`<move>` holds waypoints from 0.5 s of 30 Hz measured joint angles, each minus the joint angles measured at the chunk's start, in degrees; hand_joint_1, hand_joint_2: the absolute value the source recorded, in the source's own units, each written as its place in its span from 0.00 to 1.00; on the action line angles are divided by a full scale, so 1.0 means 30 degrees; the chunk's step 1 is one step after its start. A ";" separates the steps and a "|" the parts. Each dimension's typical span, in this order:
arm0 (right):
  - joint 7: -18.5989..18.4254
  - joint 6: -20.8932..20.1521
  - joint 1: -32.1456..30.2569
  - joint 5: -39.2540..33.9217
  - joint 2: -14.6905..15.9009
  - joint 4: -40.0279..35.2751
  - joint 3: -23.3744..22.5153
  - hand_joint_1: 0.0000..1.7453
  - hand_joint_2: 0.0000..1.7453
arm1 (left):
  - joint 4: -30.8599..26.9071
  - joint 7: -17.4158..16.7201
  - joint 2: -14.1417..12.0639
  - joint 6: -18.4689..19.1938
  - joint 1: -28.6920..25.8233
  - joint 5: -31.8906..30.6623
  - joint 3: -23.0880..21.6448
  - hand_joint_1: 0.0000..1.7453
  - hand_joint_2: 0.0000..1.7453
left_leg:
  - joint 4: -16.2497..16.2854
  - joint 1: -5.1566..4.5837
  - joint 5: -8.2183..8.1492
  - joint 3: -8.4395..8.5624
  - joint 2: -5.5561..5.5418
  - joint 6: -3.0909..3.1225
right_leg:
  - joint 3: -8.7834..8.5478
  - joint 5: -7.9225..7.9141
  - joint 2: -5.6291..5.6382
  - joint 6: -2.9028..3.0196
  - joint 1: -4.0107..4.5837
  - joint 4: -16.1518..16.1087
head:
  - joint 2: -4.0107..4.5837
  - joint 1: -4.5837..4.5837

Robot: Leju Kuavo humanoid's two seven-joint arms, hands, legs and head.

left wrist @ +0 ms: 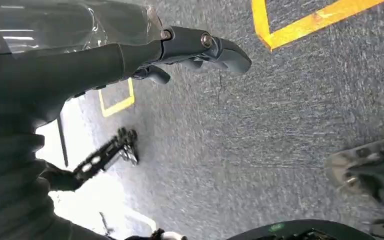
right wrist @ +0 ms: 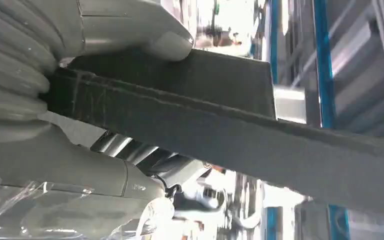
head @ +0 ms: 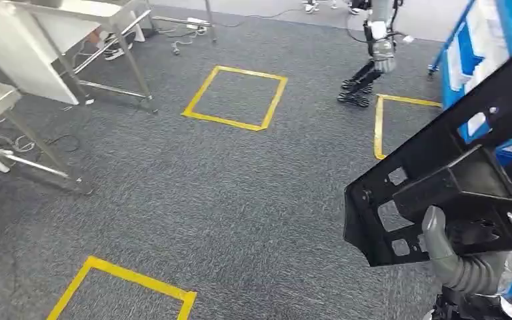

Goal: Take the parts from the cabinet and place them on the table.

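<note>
Right robot hand (head: 455, 257) grips one black perforated metal bracket part (head: 440, 180). Left robot hand (left wrist: 200, 47) empty, fingers apart. Two steel-framed tables (head: 53, 40); three yellow tape squares (head: 235, 97) on grey carpet.

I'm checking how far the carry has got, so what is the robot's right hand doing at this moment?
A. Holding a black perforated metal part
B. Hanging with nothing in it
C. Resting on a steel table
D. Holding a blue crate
A: in the head view the right hand grips the black part from beneath, held above the grey carpet, and the right wrist view shows the thumb pressed on its dark edge.
</note>
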State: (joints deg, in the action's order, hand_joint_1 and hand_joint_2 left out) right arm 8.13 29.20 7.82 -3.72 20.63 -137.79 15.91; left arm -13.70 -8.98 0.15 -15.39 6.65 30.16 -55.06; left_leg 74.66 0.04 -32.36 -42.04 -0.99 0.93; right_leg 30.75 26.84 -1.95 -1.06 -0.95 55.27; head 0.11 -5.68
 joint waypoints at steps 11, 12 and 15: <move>0.0000 0.0066 -0.0048 0.0007 0.0000 -0.0066 -0.0131 1.00 1.00 | 0.0007 0.0181 0.0065 -0.0247 -0.0004 -0.0102 -0.0044 0.00 1.00 | -0.6990 -0.0225 0.2848 0.3649 0.0737 0.0971 | -0.0152 0.1362 -0.0287 -0.0549 0.0094 0.1074 | 0.0000 0.0029; 0.0000 0.0073 -0.0088 0.0037 0.0036 -0.0131 -0.0175 1.00 1.00 | 0.0007 0.0066 0.0058 -0.0161 0.0040 -0.0124 -0.0051 0.00 1.00 | -0.6998 -0.0202 0.2841 0.3654 0.0515 0.1027 | 0.0498 0.2118 0.0206 -0.0595 0.0076 0.2495 | -0.0007 0.0051; -0.0080 0.0146 -0.0286 0.0066 0.0044 -0.0153 -0.0291 1.00 1.00 | 0.0007 -0.0204 0.0073 0.0110 0.0056 -0.0168 -0.0073 0.00 1.00 | -0.6986 -0.0170 0.2831 0.3683 -0.0270 0.1034 | 0.2501 0.3251 0.0527 -0.0794 -0.0021 0.6224 | 0.0000 0.0044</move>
State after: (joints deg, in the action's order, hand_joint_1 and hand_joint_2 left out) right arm 7.89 29.64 6.97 -3.52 20.76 -138.25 15.04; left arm -13.68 -9.60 0.37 -15.06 6.82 29.66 -55.28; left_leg 53.70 -0.46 -23.86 -30.99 -1.80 4.04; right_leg 38.25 36.60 -0.37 -3.44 -1.01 73.94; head 0.11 -5.55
